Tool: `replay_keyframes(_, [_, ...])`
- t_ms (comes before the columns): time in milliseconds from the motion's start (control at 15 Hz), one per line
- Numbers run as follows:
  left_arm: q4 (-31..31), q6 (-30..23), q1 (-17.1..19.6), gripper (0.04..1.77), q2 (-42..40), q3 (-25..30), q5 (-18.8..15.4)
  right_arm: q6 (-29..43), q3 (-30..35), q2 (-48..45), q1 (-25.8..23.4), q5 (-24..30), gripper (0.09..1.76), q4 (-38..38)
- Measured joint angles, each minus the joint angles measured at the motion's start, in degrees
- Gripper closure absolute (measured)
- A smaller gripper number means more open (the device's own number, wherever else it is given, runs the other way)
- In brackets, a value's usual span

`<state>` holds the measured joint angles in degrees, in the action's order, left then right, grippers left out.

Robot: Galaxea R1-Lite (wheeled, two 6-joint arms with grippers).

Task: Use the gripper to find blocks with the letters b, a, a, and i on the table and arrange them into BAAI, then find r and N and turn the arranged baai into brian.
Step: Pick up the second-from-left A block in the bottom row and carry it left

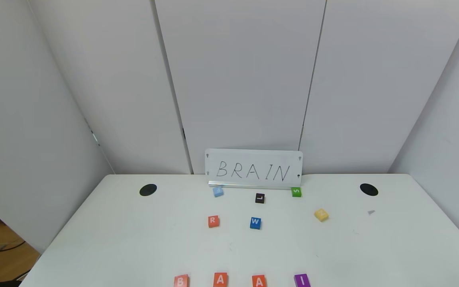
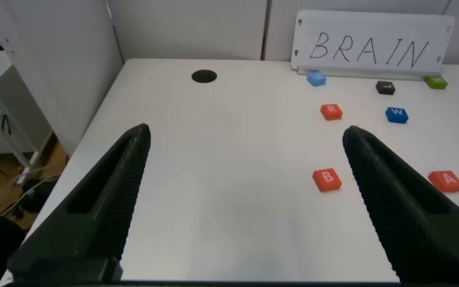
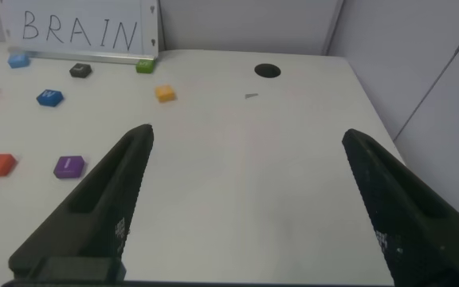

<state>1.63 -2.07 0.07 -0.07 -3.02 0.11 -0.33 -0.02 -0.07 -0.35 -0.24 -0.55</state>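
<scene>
Along the near edge of the white table (image 1: 134,239) lie the orange-red B (image 1: 181,280), two orange-red A tiles (image 1: 220,279) (image 1: 259,281) and the purple I (image 1: 301,280) in a row. The orange-red R (image 1: 213,221) sits mid-table and the yellow N (image 1: 321,215) to the right. Neither gripper shows in the head view. My left gripper (image 2: 245,139) is open and empty over bare table, left of the B (image 2: 327,179). My right gripper (image 3: 247,137) is open and empty, right of the I (image 3: 68,166).
A white sign reading BRAIN (image 1: 254,169) stands at the table's back. In front of it lie a light blue tile (image 1: 218,191), the black L (image 1: 259,198), the green S (image 1: 296,192) and the blue W (image 1: 255,223). Two black holes (image 1: 148,189) (image 1: 368,189) sit near the back corners.
</scene>
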Motion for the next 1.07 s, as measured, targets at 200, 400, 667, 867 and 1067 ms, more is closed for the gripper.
replay_keyframes(200, [6.9, 0.2, 0.0, 0.09, 0.1, -6.5, -0.3, 0.1, -2.1, 0.2, 0.0, -0.1, 0.14, -0.8])
replay_keyframes(400, [8.8, 0.4, 0.0, 0.09, 1.8, -12.2, -0.6, 0.3, -6.9, 1.3, 0.1, -0.5, 0.14, -4.3])
replay_keyframes(667, [8.8, 1.2, 0.0, 0.09, 5.3, -16.6, -0.8, 0.3, -8.5, 2.1, 0.2, -0.1, 0.14, -4.5])
replay_keyframes(867, [9.4, 1.2, -0.1, 0.09, 11.8, -23.4, -0.5, 0.3, -14.6, 8.2, 0.3, -0.2, 0.14, -4.5])
replay_keyframes(1067, [9.6, 1.3, -0.1, 0.09, 22.0, -31.1, -0.6, 0.3, -24.2, 19.2, 0.4, 0.0, 0.14, -5.1])
